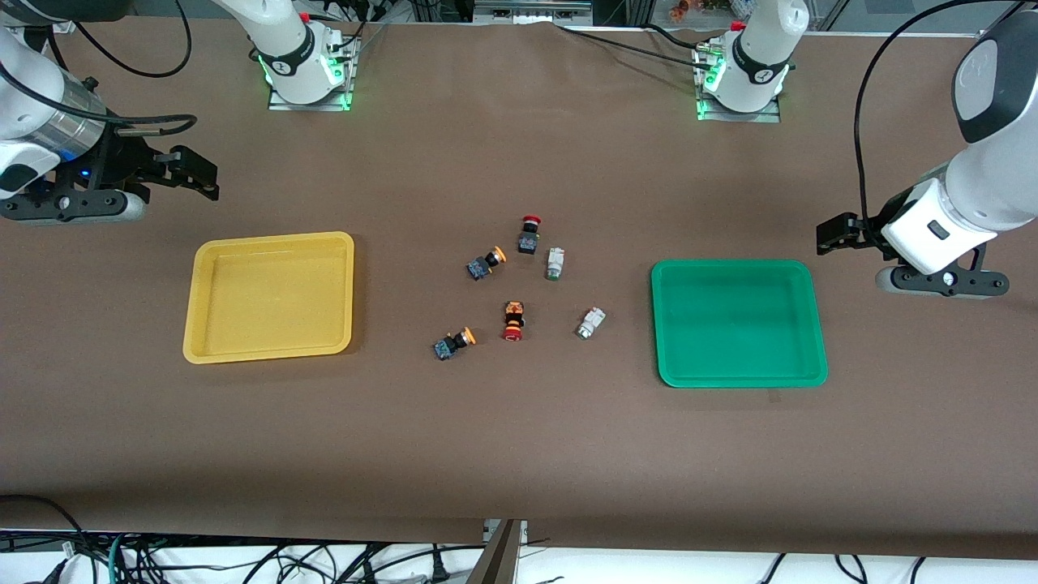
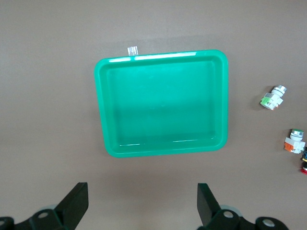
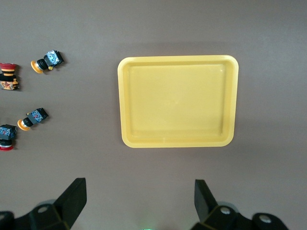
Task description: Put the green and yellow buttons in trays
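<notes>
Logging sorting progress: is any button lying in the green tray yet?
No, the green tray holds nothing, and both green buttons lie on the table beside it.

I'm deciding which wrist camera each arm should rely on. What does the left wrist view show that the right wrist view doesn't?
Only the left wrist view shows the green tray, nothing in it, two white-bodied green buttons beside it, and the open left hand.

Only the right wrist view shows the yellow tray, nothing in it, two yellow-capped buttons, the red-capped black button, and the open right hand.

Both share the brown table and the red button with the orange-and-black body, barely visible in the left view.
</notes>
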You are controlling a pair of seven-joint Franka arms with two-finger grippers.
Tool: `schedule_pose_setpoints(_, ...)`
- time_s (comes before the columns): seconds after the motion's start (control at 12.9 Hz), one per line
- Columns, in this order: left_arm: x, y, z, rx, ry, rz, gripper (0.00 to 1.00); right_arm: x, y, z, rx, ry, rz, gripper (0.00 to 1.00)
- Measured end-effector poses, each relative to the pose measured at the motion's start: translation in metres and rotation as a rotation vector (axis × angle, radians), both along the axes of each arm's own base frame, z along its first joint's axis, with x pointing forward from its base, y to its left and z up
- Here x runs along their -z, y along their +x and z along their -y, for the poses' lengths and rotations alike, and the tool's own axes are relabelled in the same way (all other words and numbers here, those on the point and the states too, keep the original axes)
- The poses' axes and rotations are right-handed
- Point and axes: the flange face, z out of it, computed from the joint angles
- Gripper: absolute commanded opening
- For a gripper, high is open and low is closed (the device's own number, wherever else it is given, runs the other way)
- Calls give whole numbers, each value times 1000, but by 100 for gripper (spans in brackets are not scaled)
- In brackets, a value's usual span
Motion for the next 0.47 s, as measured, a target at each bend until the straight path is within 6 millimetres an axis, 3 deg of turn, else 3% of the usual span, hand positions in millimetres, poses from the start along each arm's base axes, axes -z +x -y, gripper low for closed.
schedule_pose_setpoints(0.47, 2, 3, 3, 5, -1, -1, 100, 3, -1, -6, -16, -8, -15, 100)
